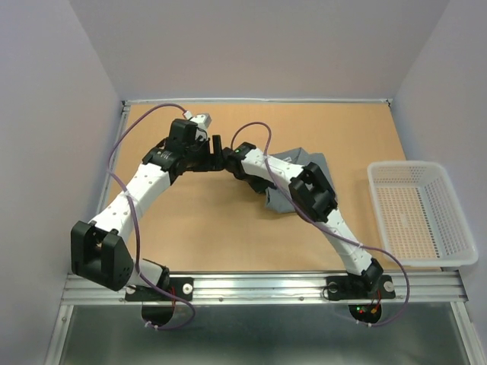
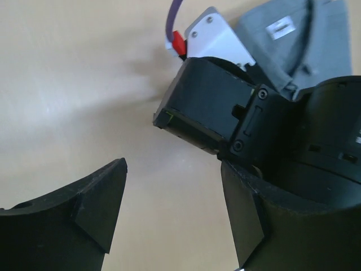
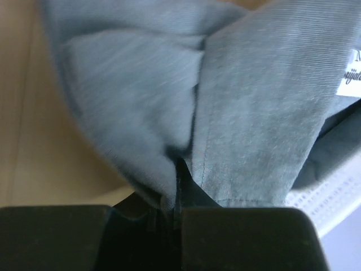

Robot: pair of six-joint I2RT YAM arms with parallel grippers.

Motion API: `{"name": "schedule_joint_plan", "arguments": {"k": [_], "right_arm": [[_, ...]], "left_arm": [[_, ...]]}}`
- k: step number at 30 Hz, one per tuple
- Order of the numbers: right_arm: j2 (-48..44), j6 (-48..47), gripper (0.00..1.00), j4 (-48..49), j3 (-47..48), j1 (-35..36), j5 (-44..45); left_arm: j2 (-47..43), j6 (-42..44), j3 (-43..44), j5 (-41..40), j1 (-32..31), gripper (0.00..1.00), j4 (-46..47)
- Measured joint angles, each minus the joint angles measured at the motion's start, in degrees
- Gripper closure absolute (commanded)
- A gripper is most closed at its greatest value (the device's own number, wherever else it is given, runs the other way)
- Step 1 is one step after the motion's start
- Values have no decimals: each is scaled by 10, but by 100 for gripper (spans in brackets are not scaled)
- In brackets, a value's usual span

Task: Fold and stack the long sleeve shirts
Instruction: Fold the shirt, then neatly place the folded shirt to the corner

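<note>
One long sleeve shirt (image 1: 278, 199), plain grey, lies bunched on the table right of centre, partly under my right arm. In the right wrist view my right gripper (image 3: 177, 206) is shut on a fold of the shirt (image 3: 254, 101), and the cloth fills most of the frame. In the top view its jaws are hidden by the arm. My left gripper (image 1: 217, 152) is at mid-table, left of the shirt. It stands open (image 2: 175, 186) over bare table with nothing between its fingers. The shirt's collar and label (image 2: 285, 28) show beyond the right wrist's black housing.
A white mesh basket (image 1: 403, 164) sits at the table's right edge, and a corner of the basket (image 3: 333, 195) shows behind the cloth. The two wrists are close together near the table's middle. Grey walls close off the back and sides.
</note>
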Motion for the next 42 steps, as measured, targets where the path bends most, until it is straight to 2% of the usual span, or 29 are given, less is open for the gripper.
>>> {"name": "schedule_joint_plan", "arguments": {"k": [1,4,5,7,8,11,14,17,20,22,25,27,30,34,37,42], "right_arm": [[9,3,95,-5,6,7,3],[25,8,81,-29,40,21,2],[25,13,69,-29,54,23,-10],[25,19,57,-28,75,24,-30],[25,22,46,-27,85,25,-43],[24,21,27,-18,97,28,-95],[9,18,21,8,96,29,-161],[-33,18,21,52,95,30,-221],[-96,19,22,87,88,27,-248],[-144,18,23,103,68,22,-242],[-241,30,24,158,-43,-23,-255],[-290,38,24,185,-99,-57,-265],[-400,60,23,246,-229,-150,-290],[-520,92,10,311,-371,-265,-297],[-573,103,8,345,-430,-281,-301],[-623,109,8,383,-488,-274,-309]], "left_arm": [[-4,-2,-9,0,3,21,-6],[-20,-11,-31,-4,19,21,-11],[-25,-14,-33,-6,20,21,-9],[-47,-21,-40,-11,23,21,1],[-58,-25,-45,-13,25,21,5],[-92,-37,-57,-19,26,21,14],[-106,-47,-70,-23,29,21,25],[-106,-56,-86,-22,29,21,30],[-105,-68,-99,-13,29,22,33],[-106,-95,-99,27,29,23,71],[-100,-118,-96,65,16,24,123],[-84,-125,-97,72,12,24,127],[-4,-147,-97,87,-2,23,132],[102,-168,-97,108,-36,20,134],[153,-178,-97,112,-60,20,134],[169,-188,-96,100,-77,21,136]]}}
